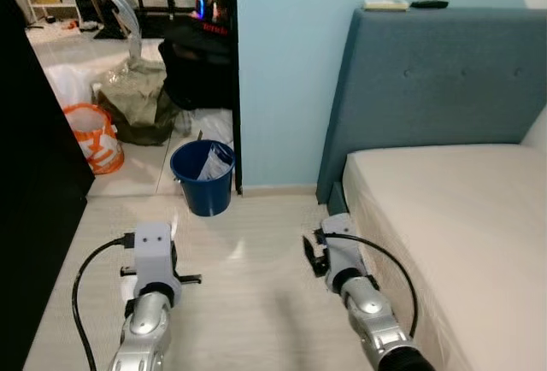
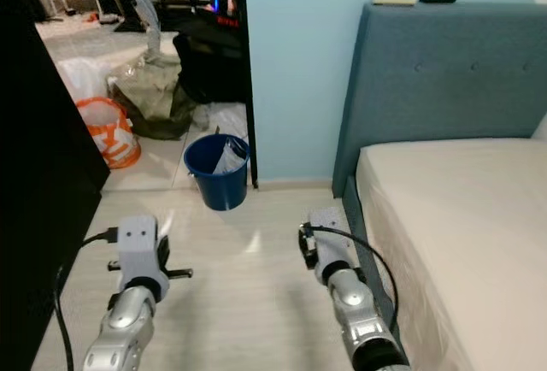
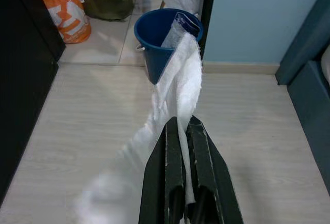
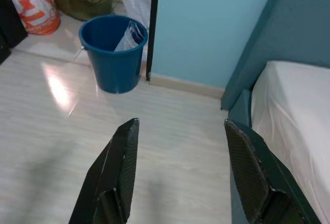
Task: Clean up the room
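Left gripper (image 3: 184,131): fingers pressed together on a strip of white cloth (image 3: 178,79), which is pinched between them near one end.
Cloth: it trails out from the fingers toward the blue bucket (image 1: 202,177); from the left wrist camera its far end lines up with the bucket's rim, though I cannot tell whether it touches.
Right gripper (image 4: 180,157): fingers spread wide, nothing between them, held well above the floor (image 1: 248,285) just beside the bed (image 1: 444,217).
Bucket: stands on the floor at the far end of the room, by the dark door frame, with a pale wrapper or bag already inside.
Beyond the doorway: an orange and white bag (image 1: 92,136) and a greenish sack (image 1: 137,102) on the tiles.
Headboard top: two small flat items (image 1: 402,4), too small to identify.
Handling: the cloth looks light, limp and thin, so it will sag and swing, and could snag on the rim. A firm pinch near the end, as now, should hold it; it is not fragile.
Likely step: carrying the cloth to the bucket to drop it in.
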Tool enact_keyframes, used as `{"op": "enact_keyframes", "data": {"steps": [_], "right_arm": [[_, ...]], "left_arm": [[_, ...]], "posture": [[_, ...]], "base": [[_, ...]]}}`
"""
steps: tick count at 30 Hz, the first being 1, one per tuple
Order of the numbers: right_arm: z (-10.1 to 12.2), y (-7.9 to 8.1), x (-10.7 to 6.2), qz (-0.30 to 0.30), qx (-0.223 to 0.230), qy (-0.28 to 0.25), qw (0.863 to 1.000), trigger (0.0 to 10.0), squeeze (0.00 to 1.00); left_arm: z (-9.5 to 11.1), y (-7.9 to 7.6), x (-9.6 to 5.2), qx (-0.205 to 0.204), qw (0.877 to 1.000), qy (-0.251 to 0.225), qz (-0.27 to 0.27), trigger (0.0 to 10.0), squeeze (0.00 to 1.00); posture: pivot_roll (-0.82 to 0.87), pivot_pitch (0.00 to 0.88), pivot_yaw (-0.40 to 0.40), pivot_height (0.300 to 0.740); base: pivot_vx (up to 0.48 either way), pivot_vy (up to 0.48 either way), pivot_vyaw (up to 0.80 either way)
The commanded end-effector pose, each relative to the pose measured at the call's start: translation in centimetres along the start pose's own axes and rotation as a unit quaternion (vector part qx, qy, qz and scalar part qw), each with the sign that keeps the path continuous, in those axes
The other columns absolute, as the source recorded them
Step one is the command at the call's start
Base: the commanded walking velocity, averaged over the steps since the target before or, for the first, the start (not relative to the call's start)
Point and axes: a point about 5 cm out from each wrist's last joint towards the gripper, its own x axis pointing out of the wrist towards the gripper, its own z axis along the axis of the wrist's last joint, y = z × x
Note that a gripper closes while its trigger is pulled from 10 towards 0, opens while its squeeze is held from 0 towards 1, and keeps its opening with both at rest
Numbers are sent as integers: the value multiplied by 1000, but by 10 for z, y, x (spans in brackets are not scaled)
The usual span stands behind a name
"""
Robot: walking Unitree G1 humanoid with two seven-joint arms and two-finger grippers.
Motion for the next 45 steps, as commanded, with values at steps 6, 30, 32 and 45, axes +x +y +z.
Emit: {"op": "enact_keyframes", "data": {"steps": [6, 30, 32, 45], "right_arm": [[-1, 7, 0, 5, 19, 1, 1000, 10000, 0], [-2, 5, 0, -2, 19, 3, 1000, 10000, 0], [-2, 4, 0, -3, 19, 3, 1000, 10000, 0], [-3, 4, 0, -4, 20, 4, 1000, 10000, 0]], "left_arm": [[-5, 7, -1, 7, 1000, 11, 9, 10000, 0], [-6, 5, 0, 8, 1000, 13, 7, 10000, 0], [-5, 5, 1, 9, 1000, 13, 6, 10000, 0], [-5, 4, 1, 8, 1000, 12, 5, 10000, 0]], "posture": [[79, 104, -37, 740], [78, 113, -30, 740], [76, 114, -30, 740], [76, 112, -30, 740]], "base": [[323, 0, 400], [324, 0, 0], [322, 0, 0], [322, 0, 0]]}}
